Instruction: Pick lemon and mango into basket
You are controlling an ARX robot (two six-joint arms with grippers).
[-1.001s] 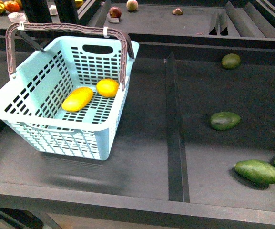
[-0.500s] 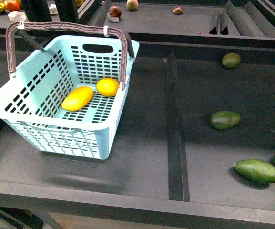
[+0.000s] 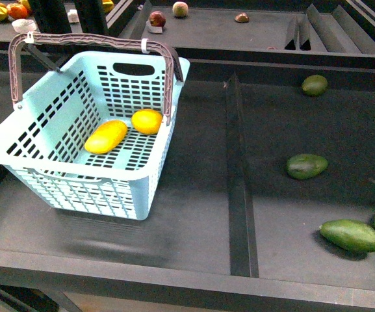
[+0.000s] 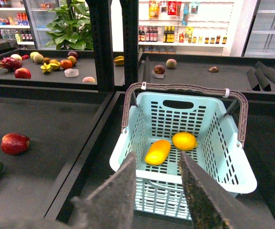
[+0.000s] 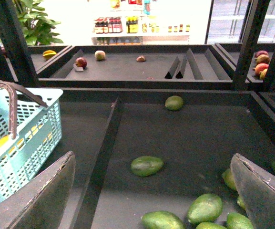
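Front view from above, both wrist views low, all sharing basket.

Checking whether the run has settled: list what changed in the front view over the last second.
Almost nothing. The whole front view drifted very slightly, as if the camera shifted. The mango and lemon lie side by side in the basket as before, and the green fruits keep their places. No gripper took or released anything in that view.

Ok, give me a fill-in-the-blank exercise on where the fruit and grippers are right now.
1. The lemon and the mango both lie inside the ____.
2. Both basket handles stand ____.
3. The left gripper and the right gripper hold ____.
4. The fruits right of the divider are coloured ____.

Missing words: basket; upright; nothing; green
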